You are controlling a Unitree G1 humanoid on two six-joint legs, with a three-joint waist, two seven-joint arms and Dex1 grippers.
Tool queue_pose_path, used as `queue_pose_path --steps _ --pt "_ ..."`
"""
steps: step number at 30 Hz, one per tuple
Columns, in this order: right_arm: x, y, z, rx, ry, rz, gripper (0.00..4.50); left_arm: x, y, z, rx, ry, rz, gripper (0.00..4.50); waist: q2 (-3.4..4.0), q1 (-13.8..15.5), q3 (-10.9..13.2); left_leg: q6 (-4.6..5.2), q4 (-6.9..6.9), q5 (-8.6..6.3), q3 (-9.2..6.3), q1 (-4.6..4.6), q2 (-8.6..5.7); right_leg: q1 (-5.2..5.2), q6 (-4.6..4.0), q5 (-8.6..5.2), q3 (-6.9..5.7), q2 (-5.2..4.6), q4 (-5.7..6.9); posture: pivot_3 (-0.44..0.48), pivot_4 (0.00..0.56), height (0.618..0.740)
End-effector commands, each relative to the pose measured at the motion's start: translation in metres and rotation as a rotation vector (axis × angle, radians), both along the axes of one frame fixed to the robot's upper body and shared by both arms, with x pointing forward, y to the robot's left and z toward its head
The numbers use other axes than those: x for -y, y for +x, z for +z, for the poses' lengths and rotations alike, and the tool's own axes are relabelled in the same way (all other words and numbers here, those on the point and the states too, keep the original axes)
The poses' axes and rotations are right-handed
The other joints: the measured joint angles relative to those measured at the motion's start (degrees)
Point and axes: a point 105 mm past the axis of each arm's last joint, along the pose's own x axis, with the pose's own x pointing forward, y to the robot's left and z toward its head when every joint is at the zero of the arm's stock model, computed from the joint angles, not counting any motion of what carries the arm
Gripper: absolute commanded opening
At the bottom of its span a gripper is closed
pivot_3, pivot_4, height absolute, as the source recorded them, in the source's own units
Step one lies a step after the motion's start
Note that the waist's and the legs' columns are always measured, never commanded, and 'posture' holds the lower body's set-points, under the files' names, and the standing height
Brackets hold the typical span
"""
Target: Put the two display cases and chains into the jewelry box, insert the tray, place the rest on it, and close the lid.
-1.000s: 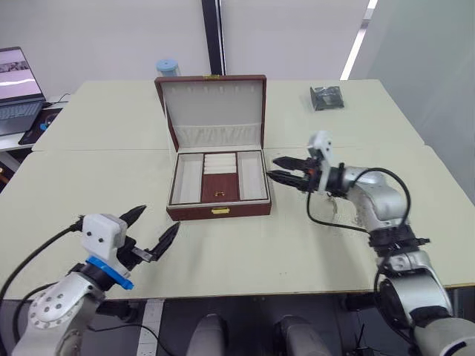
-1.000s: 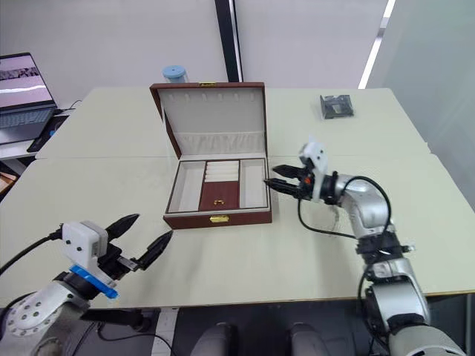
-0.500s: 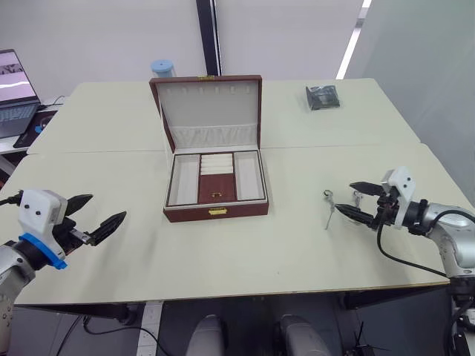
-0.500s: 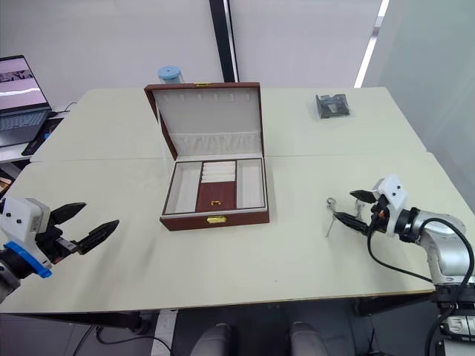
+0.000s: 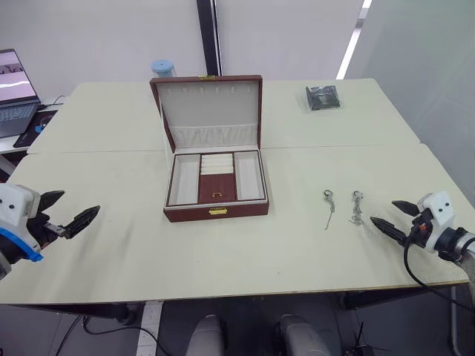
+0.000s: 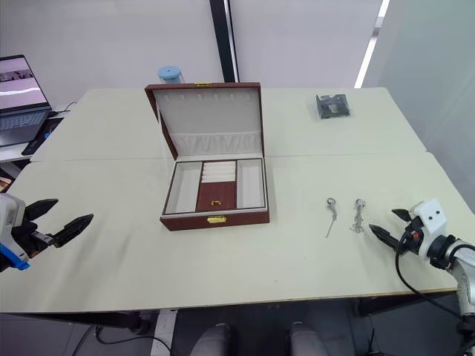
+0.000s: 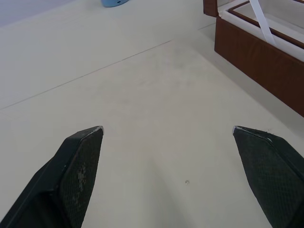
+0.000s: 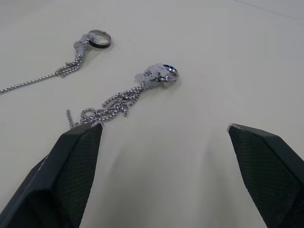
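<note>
The jewelry box (image 5: 217, 211) stands mid-table with its lid (image 5: 210, 111) upright and open. Inside it sits the tray (image 5: 216, 178), with cream compartments and a ring-roll section. Two chains (image 5: 328, 208) (image 5: 357, 211) lie on the table right of the box; in the right wrist view they are a chain with a ring (image 8: 76, 61) and a bunched chain (image 8: 128, 97). My right gripper (image 5: 384, 213) is open just right of them, touching neither and holding nothing. My left gripper (image 5: 80, 202) is open and empty at the far left. The display cases are out of view.
A dark grey packet (image 5: 323, 97) lies at the back right of the table. A blue-lidded container (image 5: 162, 67) stands behind the box. A laptop (image 5: 16, 93) sits on a side desk at the far left. The table's front edge (image 5: 223, 293) runs close by both grippers.
My right gripper has drawn back from beside the box to the front right, past the chains, which now show. My left gripper has pulled away to the far left.
</note>
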Motion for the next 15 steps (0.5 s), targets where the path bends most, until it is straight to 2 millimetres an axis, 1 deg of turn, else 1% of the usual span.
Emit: queue_pose_path --steps 1,8,14,15 --pt "0.0137 0.0014 0.0117 0.055 -0.027 -0.047 4.47 -0.0061 -0.0008 0.0074 0.046 0.014 0.025 4.50 0.00 0.0 0.0 0.00 0.00 0.00 0.00 0.00 -0.01 0.00 0.00 0.00 0.00 0.00 0.00 0.000 0.150 0.740" --pt "0.0198 0.0023 0.0069 0.056 -0.029 -0.076 4.47 -0.0067 -0.0007 0.0035 0.051 0.005 0.035 4.50 0.00 0.1 0.0 0.00 0.00 0.00 0.01 0.00 -0.02 0.01 0.00 0.00 0.00 -0.01 0.00 0.000 0.150 0.740" --pt "0.0154 0.0045 0.0070 0.062 -0.022 -0.074 4.47 -0.0062 -0.0011 0.0027 0.054 0.002 0.039 4.50 0.00 0.1 0.0 0.00 0.00 0.00 0.00 0.00 -0.02 0.01 0.00 0.00 0.00 -0.01 0.00 0.000 0.150 0.740" --pt "0.0134 0.0053 0.0082 0.069 -0.006 -0.077 4.47 -0.0037 -0.0015 0.0017 0.055 0.004 0.030 4.50 0.00 0.1 0.0 0.00 0.00 0.00 0.00 0.00 -0.02 0.01 0.00 0.00 0.00 -0.01 0.00 0.000 0.150 0.740"
